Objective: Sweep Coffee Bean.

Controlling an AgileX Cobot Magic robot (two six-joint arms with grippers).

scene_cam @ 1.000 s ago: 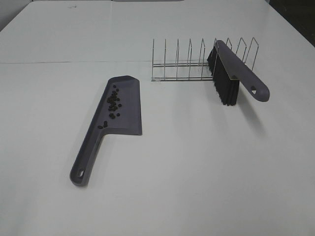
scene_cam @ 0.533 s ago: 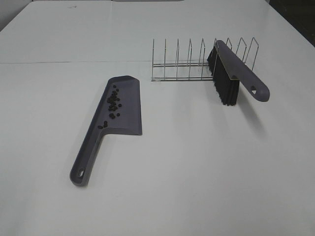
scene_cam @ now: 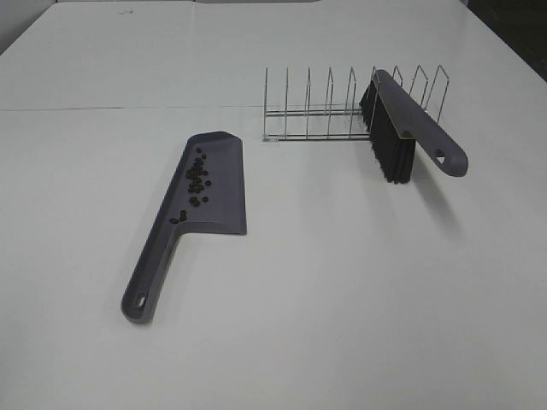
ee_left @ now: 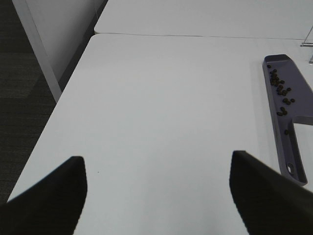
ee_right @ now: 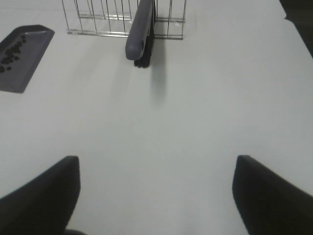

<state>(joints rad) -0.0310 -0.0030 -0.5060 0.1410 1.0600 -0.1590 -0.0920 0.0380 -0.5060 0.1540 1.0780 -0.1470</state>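
Observation:
A grey dustpan (scene_cam: 214, 201) lies on the white table, handle toward the front; it also shows in the left wrist view (ee_left: 288, 105) and the right wrist view (ee_right: 24, 56). Several coffee beans (scene_cam: 195, 179) lie in its pan, also seen in the left wrist view (ee_left: 281, 93). A grey brush (scene_cam: 408, 128) with black bristles leans in a wire rack (scene_cam: 325, 107) and shows in the right wrist view (ee_right: 142, 32). My left gripper (ee_left: 156, 196) is open and empty, near the table's front left. My right gripper (ee_right: 156, 196) is open and empty, in front of the brush.
The wire rack (ee_right: 117, 19) stands at the back right of the white table (scene_cam: 342, 282). The table's left edge (ee_left: 63, 98) drops to a dark floor. A seam runs across the table behind the dustpan.

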